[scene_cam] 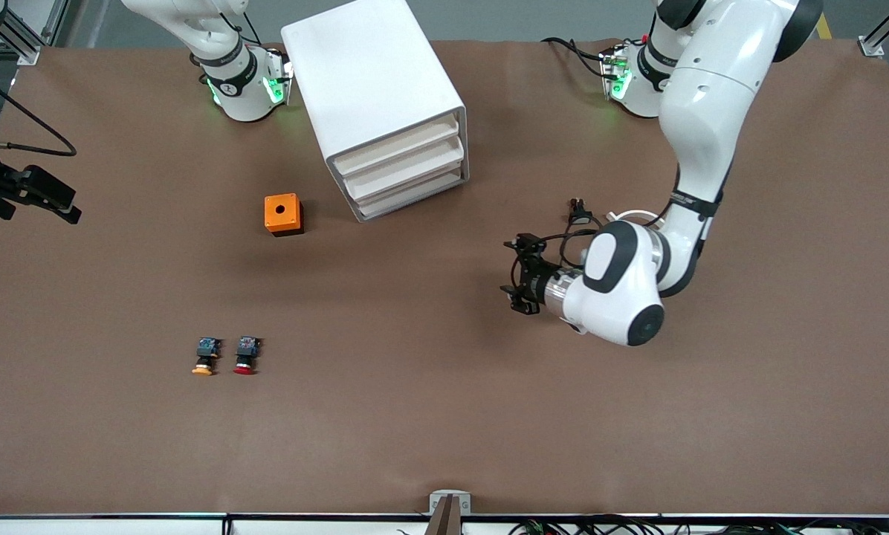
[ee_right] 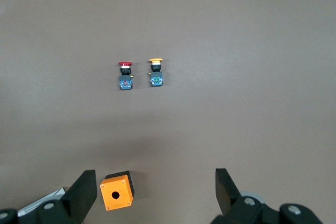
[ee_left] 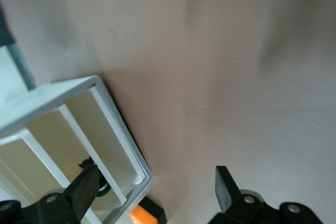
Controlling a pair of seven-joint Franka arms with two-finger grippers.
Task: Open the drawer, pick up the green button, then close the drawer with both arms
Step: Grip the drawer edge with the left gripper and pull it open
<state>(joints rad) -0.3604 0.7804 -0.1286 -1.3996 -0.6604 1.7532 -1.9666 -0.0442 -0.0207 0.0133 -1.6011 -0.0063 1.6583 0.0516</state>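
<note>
Clearly the lowest shallow white plastic drawer (scene_cam: pixel 415 195) of the white boxy cabinet (scene_cam: pixel 374 89) is shut, and the left claw (scene_cam: pixel 517 276), fingers spread wide and empty, hovers over bare brown counter (scene_cam: pixel 444 416) beside the cabinet's front. The green-capped button cannot be made out for sure; a dark and green speck shows inside the cabinet in the left wrist view. Coming in skewed could shove the light cabinet instead of sliding the drawer, or catch the drawer above. Open room lies all round the cabinet's front corner. The orange box (scene_cam: pixel 283 214) sits near it. The right claw (ee_right: pixel 152 192) waits, wide and empty, high above the counter.
</note>
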